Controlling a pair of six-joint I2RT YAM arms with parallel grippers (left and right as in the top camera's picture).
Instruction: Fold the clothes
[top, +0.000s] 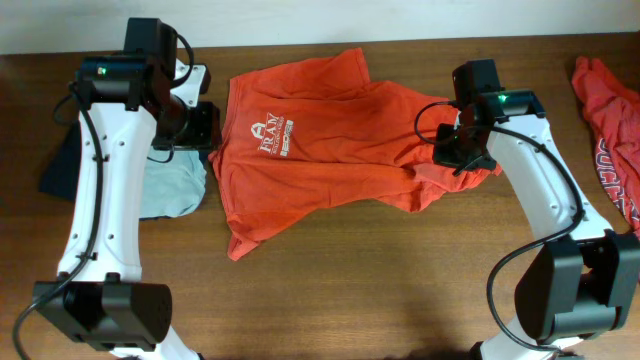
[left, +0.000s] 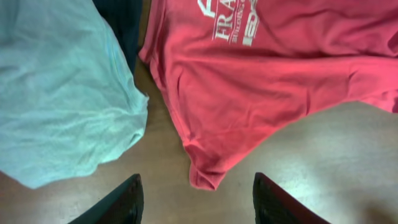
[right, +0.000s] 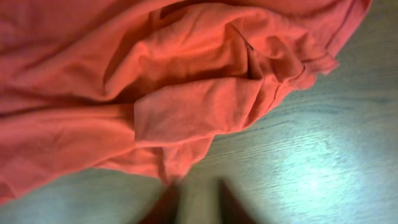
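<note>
Overhead, rumpled orange-red cotton T-shirt (top: 330, 140), wooden table (top: 380, 290)

The spread T-shirt (top: 330, 130) bears white chest lettering (top: 272, 135) beginning "FRA"; the finer lines beneath are too small to read. The second T-shirt (top: 612, 120), at the far right, shows white print that is illegible.

– where can you get in on the left?
– only a narrow strip of bare table (left: 163, 140) runs between the pale blue cloth (top: 175, 188) and the orange shirt (top: 320, 140); a dark cloth (top: 62, 165) lies further out.
– and on the right?
– you get open wood between that shirt and the second shirt (top: 612, 130) at the edge, though the right arm (top: 545, 190) crosses it. the near side is bare.
</note>
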